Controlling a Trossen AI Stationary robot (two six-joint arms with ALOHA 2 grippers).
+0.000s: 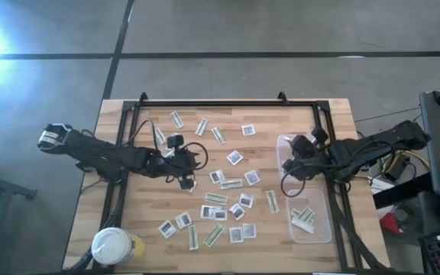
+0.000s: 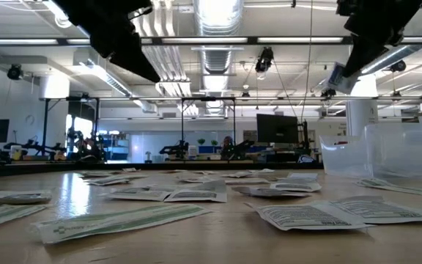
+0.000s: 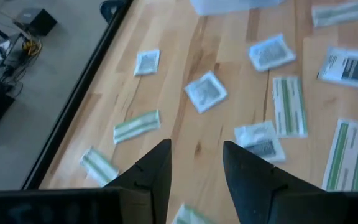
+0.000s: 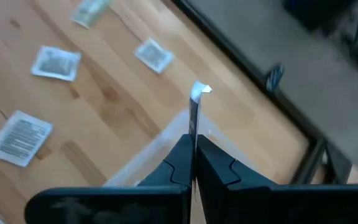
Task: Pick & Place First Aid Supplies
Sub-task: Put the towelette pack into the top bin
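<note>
1. The right hand point(image 4: 193, 146) is seen closed on a thin white packet point(image 4: 196, 102), held edge-on and upright between the fingertips, with its upper end sticking out above them.
2. In the high view that right hand point(image 1: 290, 163) is placed over the left part of a clear plastic tub point(image 1: 321, 226) at the right side of the wooden surface point(image 1: 334, 122).
3. Several green-and-white strips point(image 1: 303, 218) are seen lying inside a second, nearer tub.
4. The left hand point(image 3: 196, 163) is held with its fingers moderately apart and nothing between them, above the bare wood near the middle of the surface.
5. In the high view the left hand point(image 1: 186, 177) is found left of centre, with a white square packet point(image 1: 217, 176) just to its right.
6. The remaining first aid supplies are scattered across the surface: white square packets point(image 1: 247, 130) with dark print and narrow green-and-white strips point(image 1: 176, 119), mostly between the two hands and toward the front edge.
7. Dark block print is visible on the nearest square packet point(image 2: 306, 215) in the low view, but no word can be read; the green band on a strip point(image 2: 116, 221) is likewise illegible.
8. A round jar with a white lid point(image 1: 114, 247) is stood at the front left corner of the surface.
</note>
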